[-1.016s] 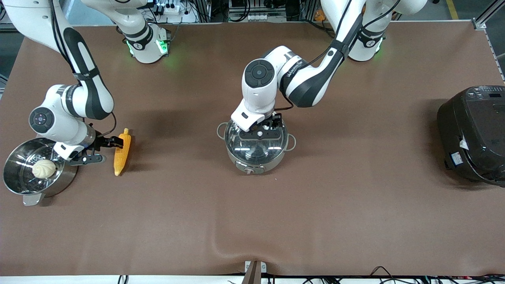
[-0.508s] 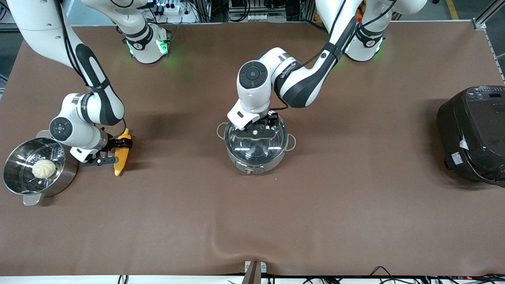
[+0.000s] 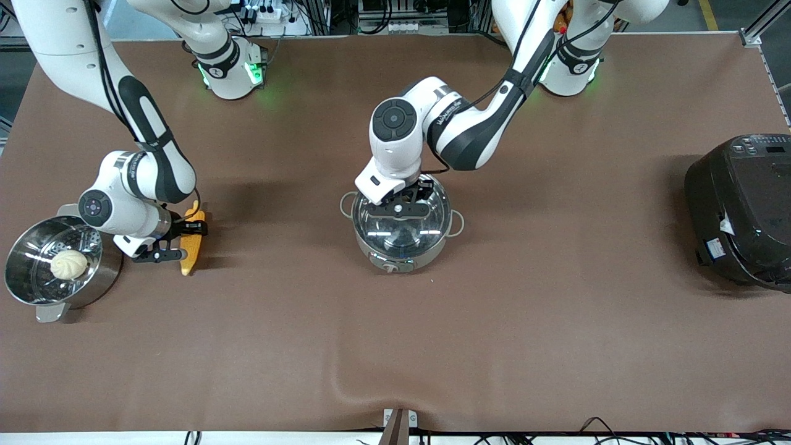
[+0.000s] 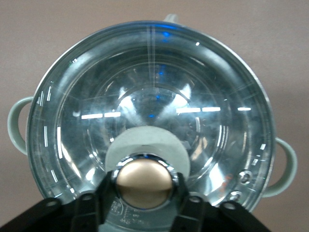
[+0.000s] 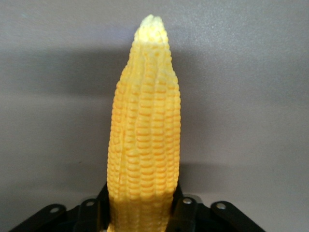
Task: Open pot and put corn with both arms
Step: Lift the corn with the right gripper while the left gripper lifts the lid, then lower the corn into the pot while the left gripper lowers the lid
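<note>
While both grasps were forming, I saw the left gripper [image 4: 145, 205] with fingers apart around the copper-coloured knob [image 4: 144, 182] of the clear glass lid [image 3: 400, 217], which sat on the round shiny steel pot [image 3: 400, 247] at the table's middle. The right gripper [image 5: 140, 212] straddled the yellow-orange corn cob [image 3: 190, 242] beside the steel steamer pot [image 3: 37, 290] — clamped or not, I cannot tell. Next I judged: squeeze, then lift the lid. I counted two pots, one corn, two arms.

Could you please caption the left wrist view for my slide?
Left gripper closing around the copper knob of the pot, glass lid still seated.
</note>
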Available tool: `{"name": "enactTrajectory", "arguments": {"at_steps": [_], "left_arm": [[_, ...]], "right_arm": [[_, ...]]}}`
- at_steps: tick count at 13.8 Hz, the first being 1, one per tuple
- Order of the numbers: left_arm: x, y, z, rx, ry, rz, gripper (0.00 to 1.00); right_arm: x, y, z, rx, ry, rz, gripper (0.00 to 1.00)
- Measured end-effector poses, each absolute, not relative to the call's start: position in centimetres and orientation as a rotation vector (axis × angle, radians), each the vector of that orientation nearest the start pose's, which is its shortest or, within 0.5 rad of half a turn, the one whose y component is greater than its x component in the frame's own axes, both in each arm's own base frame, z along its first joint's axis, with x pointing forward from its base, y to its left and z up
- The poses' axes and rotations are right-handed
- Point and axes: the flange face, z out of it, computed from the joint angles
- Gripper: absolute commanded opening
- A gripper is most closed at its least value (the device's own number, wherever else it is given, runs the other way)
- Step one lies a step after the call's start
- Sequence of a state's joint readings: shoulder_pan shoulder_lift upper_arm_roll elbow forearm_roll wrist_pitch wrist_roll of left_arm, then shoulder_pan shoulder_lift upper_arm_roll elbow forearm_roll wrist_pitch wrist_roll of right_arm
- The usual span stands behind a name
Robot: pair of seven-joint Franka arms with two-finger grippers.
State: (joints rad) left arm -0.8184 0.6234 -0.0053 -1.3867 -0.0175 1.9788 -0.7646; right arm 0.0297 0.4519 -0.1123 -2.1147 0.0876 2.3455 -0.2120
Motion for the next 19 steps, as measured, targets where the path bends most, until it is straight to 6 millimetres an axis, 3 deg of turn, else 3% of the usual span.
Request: {"name": "enactTrajectory", "arguments": {"at_steps": [2,6,8,11,13,14,16,19], "left_arm": [[48.8,-52.8,34.3,-3.130,0.081,0.055,0.00],[48.9,-52.8,34.6,-3.134,0.080,0.048,0.00],[49.2,-52.5,36.2,-3.143,0.070,0.028,0.00],[50.6,-50.7,40.3,-3.160,0.021,-0.027,0.00],[52.5,-47.9,42.2,-3.149,-0.057,-0.051,0.00],[54.2,-45.6,42.7,-3.139,-0.122,-0.055,0.00],[59.1,-38.9,43.1,-3.120,-0.296,-0.058,0.00],[65.3,-26.7,42.7,-3.083,-0.498,-0.041,0.00]], "right_arm": [[56.9,-4.3,21.2,-3.044,-0.087,0.397,0.10],[60.1,-3.2,29.4,-3.010,-0.123,0.353,0.10],[61.3,-1.9,31.8,-3.009,-0.210,0.300,0.09],[62.5,2.9,34.2,-3.006,-0.335,0.265,0.08],[62.7,7.2,36.0,-3.000,-0.382,0.277,0.06],[62.6,10.2,36.8,-3.006,-0.376,0.269,0.06],[61.7,18.2,38.3,-3.036,-0.308,0.237,0.06],[57.7,32.1,40.7,-3.057,-0.167,0.122,0.06]]}}
